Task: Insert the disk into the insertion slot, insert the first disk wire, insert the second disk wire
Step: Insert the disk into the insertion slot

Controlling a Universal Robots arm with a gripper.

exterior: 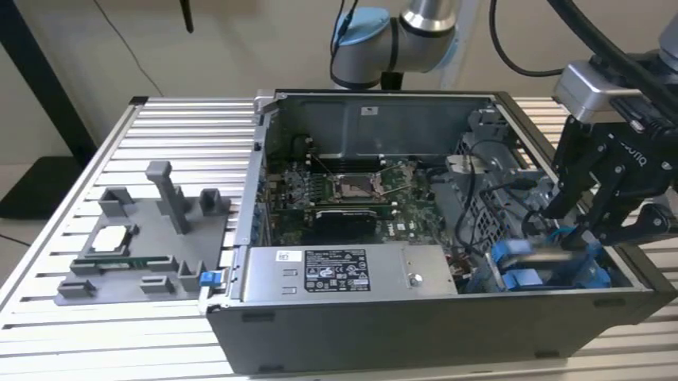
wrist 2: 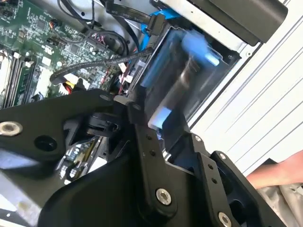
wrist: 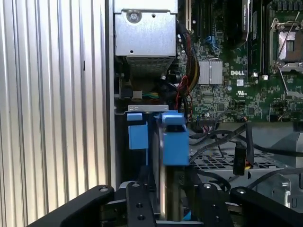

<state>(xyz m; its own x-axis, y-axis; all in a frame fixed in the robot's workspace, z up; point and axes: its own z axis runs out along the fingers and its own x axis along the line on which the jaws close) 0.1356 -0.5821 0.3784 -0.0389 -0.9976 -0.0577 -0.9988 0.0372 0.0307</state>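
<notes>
1. Blue plastic frames the disk [wrist: 174, 144], being released by the pincer [wrist: 171, 203], which is opening, down in the drive bay [exterior: 535, 274].
2. It looks rigid, fairly heavy and sensitive to knocks; best held by the frame's sides, not the label face.
3. The first wrist view shows another blue carrier [wrist: 137, 131] just beside the disk; the second wrist view shows a person's hand [wrist 2: 279, 172].

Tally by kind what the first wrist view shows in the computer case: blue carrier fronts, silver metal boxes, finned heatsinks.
Blue carrier fronts: 2, on the disk and on the other carrier
Silver metal boxes: 1
Finned heatsinks: 1
Total: 4
</notes>
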